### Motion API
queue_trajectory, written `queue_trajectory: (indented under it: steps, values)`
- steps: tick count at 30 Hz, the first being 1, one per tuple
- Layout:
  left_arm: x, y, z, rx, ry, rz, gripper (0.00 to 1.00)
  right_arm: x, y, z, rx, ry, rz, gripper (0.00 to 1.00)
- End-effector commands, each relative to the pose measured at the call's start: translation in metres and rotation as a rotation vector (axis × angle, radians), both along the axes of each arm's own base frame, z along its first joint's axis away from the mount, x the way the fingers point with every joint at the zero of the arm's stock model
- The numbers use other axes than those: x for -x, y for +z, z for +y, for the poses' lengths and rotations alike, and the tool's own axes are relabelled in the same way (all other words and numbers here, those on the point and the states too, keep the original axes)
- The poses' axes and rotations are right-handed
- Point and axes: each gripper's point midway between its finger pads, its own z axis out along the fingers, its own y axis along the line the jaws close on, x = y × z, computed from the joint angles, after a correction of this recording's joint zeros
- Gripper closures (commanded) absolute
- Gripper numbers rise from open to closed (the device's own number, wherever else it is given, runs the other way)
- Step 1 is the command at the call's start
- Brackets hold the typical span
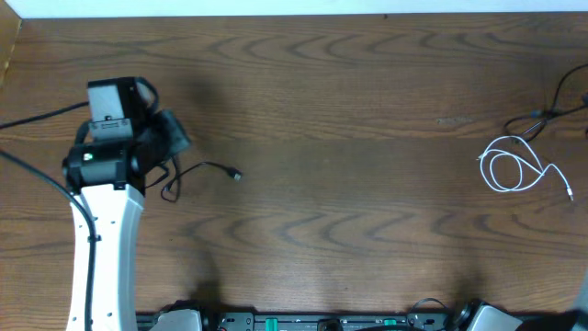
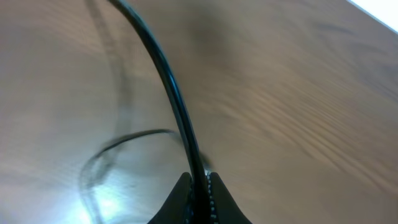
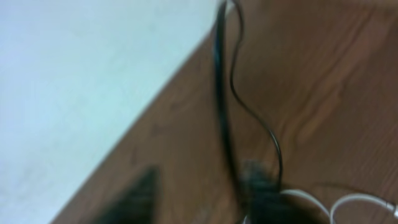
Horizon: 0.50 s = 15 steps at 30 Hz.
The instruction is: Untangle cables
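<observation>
Left gripper pinched tight on thin black cord, small plug lying free on wood-grain table. White cord far right in a loose round coil, beside thicker black wire. Right gripper blurred, opening unclear.
</observation>
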Motion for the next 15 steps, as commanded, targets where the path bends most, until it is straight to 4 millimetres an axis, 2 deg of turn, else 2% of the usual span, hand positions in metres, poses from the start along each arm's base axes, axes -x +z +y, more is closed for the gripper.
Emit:
queue_trajectory:
  steps: [1, 5, 7, 9, 10, 15]
  values:
    - [0.001, 0.02, -0.075, 0.146, -0.364, -0.091, 0.93, -0.005, -0.014, 0.014, -0.079, 0.081, 0.022, 0.01]
    - [0.005, 0.032, -0.118, 0.212, -0.519, -0.14, 0.93, -0.006, -0.012, 0.042, -0.158, 0.201, 0.001, 0.01]
    - [0.008, 0.038, -0.139, 0.235, -0.588, -0.167, 0.92, -0.006, -0.006, 0.063, -0.208, 0.293, -0.024, 0.01]
    - [0.009, 0.045, -0.156, 0.254, -0.644, -0.199, 0.93, -0.007, 0.003, 0.092, -0.235, 0.443, -0.058, 0.01]
    - [0.009, 0.052, -0.168, 0.266, -0.677, -0.228, 0.93, -0.007, 0.009, 0.115, -0.249, 0.561, -0.081, 0.01]
    - [0.001, 0.07, -0.187, 0.35, -0.639, -0.282, 0.93, 0.004, 0.025, 0.188, -0.247, 0.936, -0.161, 0.01]
